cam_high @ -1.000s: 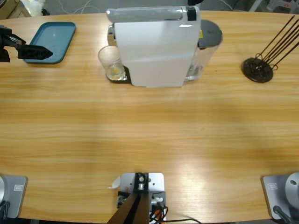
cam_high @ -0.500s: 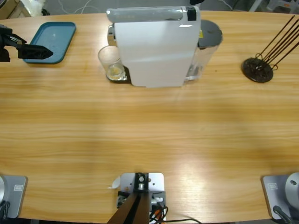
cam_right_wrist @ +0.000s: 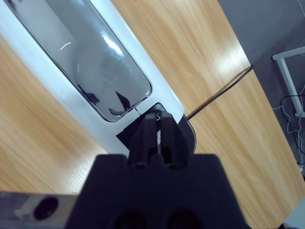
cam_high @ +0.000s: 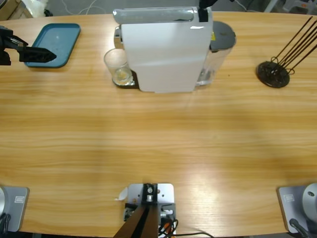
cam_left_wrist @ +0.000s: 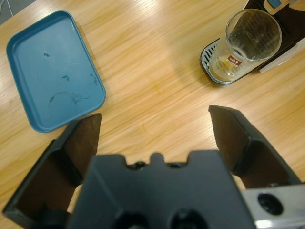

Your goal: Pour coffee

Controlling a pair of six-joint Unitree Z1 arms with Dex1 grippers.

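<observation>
- The coffee [cam_left_wrist: 223, 70] is a thin pale amber pool in the bottom of 1 clear glass [cam_high: 118, 67]; no dark liquid shows.
- The glass stands upright on the dark drip tray [cam_left_wrist: 209, 59] at the left end of the white coffee machine [cam_high: 163, 49], touching or just beside its body; in the left wrist view a small red label shows low on its wall.
- The machine is 1 tall white box with a silver lid strip along its top edge; a clear water tank [cam_high: 217, 54] with a grey cap sits against its right end.
- Well left of the machine lies 1 blue tray [cam_high: 58, 38], flat on the wooden table [cam_high: 158, 144], with only faint marks on its floor.
- Well right of the machine stands 1 dark round rack [cam_high: 273, 73] with thin rods leaning up and to the right.
- The left gripper [cam_high: 42, 54] comes in from the left edge, its tip over the near edge of the blue tray; its jaws are spread wide with nothing between them, and in its own view the glass lies ahead to the right of the machine-side jaw.
- The right gripper [cam_right_wrist: 159, 125] has its 2 jaws pressed together, tips pointing down at the black panel at the right end of the machine's glossy lid; whether they touch it cannot be told.
- Bare tabletop lies between the left gripper and the glass, with nothing standing in that stretch.
</observation>
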